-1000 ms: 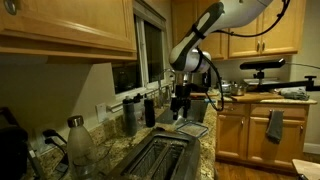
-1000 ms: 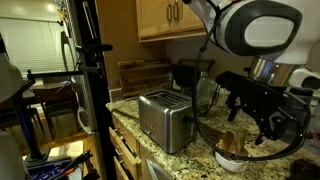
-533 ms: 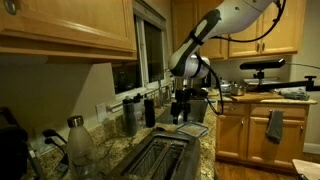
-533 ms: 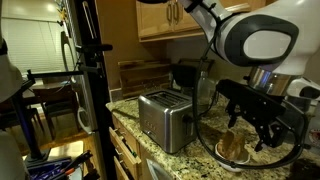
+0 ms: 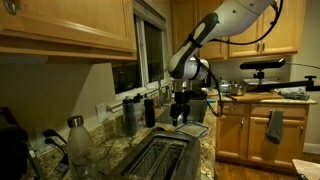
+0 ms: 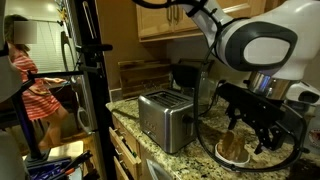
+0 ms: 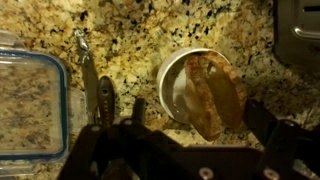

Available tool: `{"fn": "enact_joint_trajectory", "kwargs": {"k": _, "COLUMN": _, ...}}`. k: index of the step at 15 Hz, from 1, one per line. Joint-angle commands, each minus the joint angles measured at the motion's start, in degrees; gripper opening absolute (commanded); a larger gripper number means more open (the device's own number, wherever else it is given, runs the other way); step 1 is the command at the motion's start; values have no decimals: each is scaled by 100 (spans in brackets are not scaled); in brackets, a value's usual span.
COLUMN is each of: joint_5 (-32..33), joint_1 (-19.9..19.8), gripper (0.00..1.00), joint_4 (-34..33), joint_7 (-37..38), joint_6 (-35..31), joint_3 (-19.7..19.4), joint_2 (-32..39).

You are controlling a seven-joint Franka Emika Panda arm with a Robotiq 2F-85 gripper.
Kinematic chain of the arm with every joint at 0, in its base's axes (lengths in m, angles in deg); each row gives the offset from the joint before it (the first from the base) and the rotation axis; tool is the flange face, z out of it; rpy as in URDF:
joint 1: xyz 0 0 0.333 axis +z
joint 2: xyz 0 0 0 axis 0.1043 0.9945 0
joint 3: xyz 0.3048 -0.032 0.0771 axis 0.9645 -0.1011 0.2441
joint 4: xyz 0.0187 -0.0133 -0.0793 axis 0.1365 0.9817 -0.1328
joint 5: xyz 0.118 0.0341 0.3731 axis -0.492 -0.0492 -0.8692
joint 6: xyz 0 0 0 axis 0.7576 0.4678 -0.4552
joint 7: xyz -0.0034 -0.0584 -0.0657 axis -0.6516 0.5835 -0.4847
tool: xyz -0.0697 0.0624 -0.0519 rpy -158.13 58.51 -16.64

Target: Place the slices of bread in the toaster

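Two golden-brown slices of bread (image 7: 212, 92) lean on edge in a white bowl (image 7: 172, 82) on the speckled granite counter; an exterior view shows the slices of bread (image 6: 235, 146) too. My gripper (image 7: 200, 122) hangs just above them, open, its dark fingers (image 7: 137, 110) standing either side of the bowl and holding nothing. In the exterior views my gripper (image 6: 252, 128) (image 5: 182, 103) is over the bowl. The silver toaster (image 6: 165, 119) stands apart from the bowl, with its slots facing up (image 5: 160, 158); a corner of the toaster (image 7: 300, 30) shows in the wrist view.
A glass container with a blue rim (image 7: 30, 100) and a metal utensil (image 7: 95, 85) lie on the counter beside the bowl. Dark bottles (image 5: 130, 116) and a clear bottle (image 5: 78, 143) stand by the wall. A person (image 6: 35, 85) stands beyond a black pole (image 6: 95, 90).
My gripper has shifted slightly over the bowl and stayed open. A person has come into view at the edge of an exterior view.
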Motion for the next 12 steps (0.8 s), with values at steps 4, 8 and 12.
{"fn": "enact_joint_trajectory", "kwargs": {"k": 4, "joint_5": 135, "joint_1": -112, "gripper": 100, "joint_4": -63, "joint_7": 176, "joint_6": -242, "joint_3": 115, "joint_2": 144}}
{"fn": "enact_joint_trajectory", "kwargs": {"k": 8, "joint_5": 130, "joint_1": -122, "gripper": 100, "joint_4": -146, "joint_7": 196, "joint_6": -259, "joint_3": 151, "joint_2": 300}}
{"fn": "enact_joint_trajectory", "kwargs": {"k": 12, "joint_5": 148, "joint_1": -127, "gripper": 100, "joint_4": -306, "joint_7": 257, "joint_6": -231, "joint_3": 178, "joint_2": 495}}
